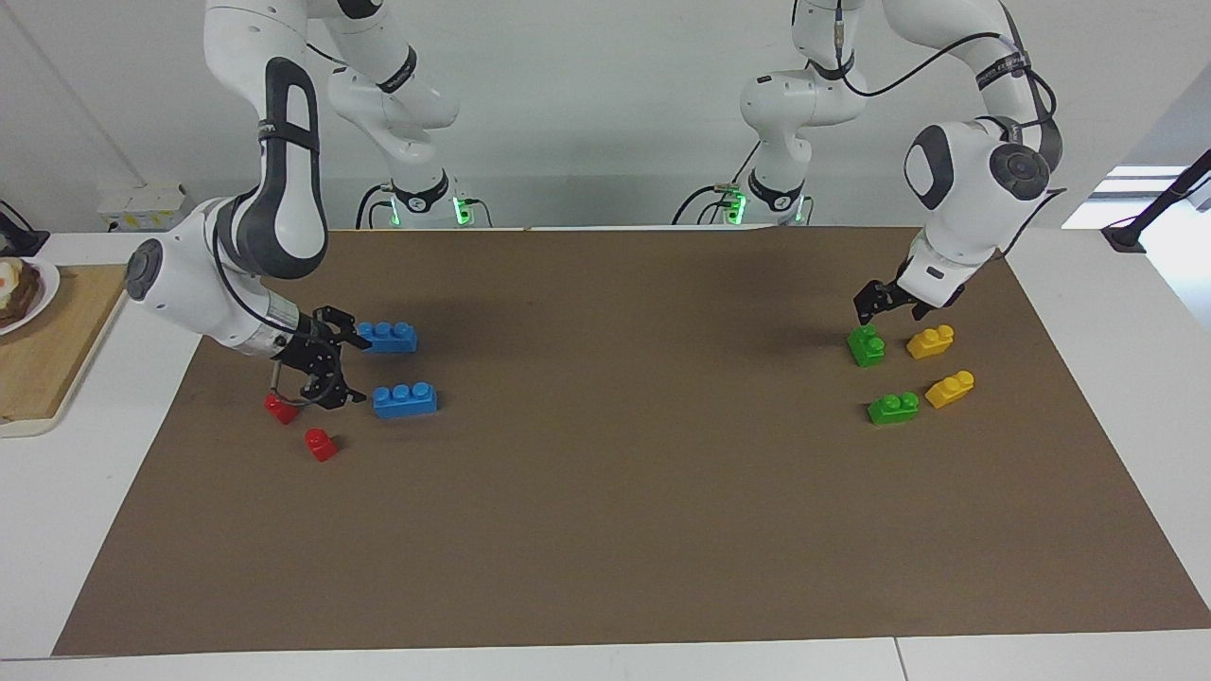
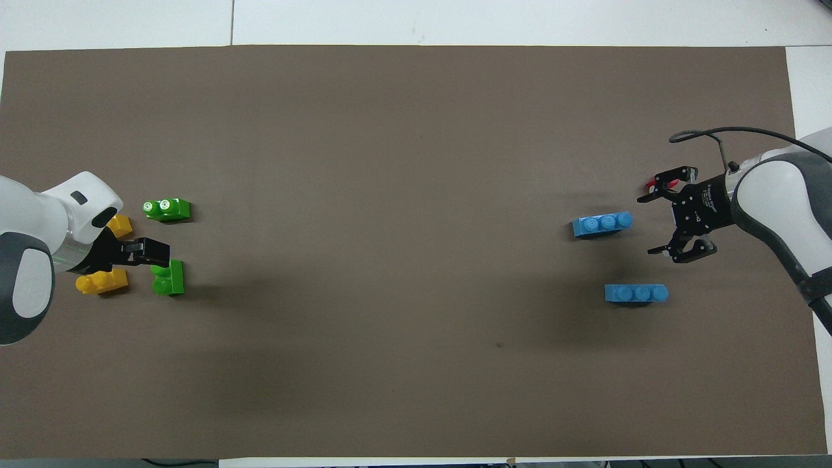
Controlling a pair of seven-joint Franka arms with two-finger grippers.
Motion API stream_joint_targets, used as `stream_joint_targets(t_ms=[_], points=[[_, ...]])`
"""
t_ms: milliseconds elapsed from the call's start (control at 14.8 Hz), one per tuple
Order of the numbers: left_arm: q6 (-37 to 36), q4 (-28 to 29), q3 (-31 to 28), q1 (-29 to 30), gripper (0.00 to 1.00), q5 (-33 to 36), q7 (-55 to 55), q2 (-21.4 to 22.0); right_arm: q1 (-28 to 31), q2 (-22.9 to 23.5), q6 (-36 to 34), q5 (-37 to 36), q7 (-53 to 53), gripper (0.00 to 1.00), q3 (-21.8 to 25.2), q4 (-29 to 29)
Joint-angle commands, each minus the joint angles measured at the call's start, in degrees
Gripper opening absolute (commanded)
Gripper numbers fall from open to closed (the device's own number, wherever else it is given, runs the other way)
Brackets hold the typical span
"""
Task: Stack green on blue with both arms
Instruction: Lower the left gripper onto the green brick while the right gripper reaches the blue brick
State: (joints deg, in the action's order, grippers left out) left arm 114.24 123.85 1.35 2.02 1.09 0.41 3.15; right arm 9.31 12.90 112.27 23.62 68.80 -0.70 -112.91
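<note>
- Two arms, no brick lifted — stacking has not begun.
- Left gripper [image 1: 872,305], jaws apart and empty, hangs just above the green brick [image 1: 866,345] that lies nearer the robots at the left arm's end; the second green brick [image 1: 893,408] lies farther out, beside two yellow bricks [image 1: 930,341].
- Right gripper [image 1: 333,367], jaws wide and empty, hangs beside the blue brick farther from the robots, near the red bricks [image 1: 321,444].
- Remaining: grasp, carry, press green onto blue.
- No legible writing or brand — none can be read.

I work in a robot lab: my two white arms [image 1: 265,189] are bolted at a white table [image 1: 57,530] with brown paper sheet [image 1: 605,530], before plain white wall [image 1: 587,113].
</note>
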Motion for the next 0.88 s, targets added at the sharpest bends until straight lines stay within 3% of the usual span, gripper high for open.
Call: stream_joint_targets(t_ms=[0,202,405,810], points=[[3.8,3.9,0.3,0.9,1.0,0.9,1.0,1.2,-0.5,1.0,2.9,1.4,-1.5,0.99,-0.4,-0.8],[10.5,8.9,0.4,1.9,1.0,0.9,0.5,1.6,-1.3,2.0,5.8,1.5,-1.5,0.99,-0.4,-0.2],[11.8,9.1,0.4,2.4,1.0,0.9,0.9,-0.8,-2.1,3.0,7.8,4.1,-1.6,0.99,-0.4,-0.2],[13.5,10.7,0.4,2.3,1.0,0.9,0.5,-1.3,-2.3,3.8,8.8,4.2,-3.7,0.99,-0.4,-1.2]])
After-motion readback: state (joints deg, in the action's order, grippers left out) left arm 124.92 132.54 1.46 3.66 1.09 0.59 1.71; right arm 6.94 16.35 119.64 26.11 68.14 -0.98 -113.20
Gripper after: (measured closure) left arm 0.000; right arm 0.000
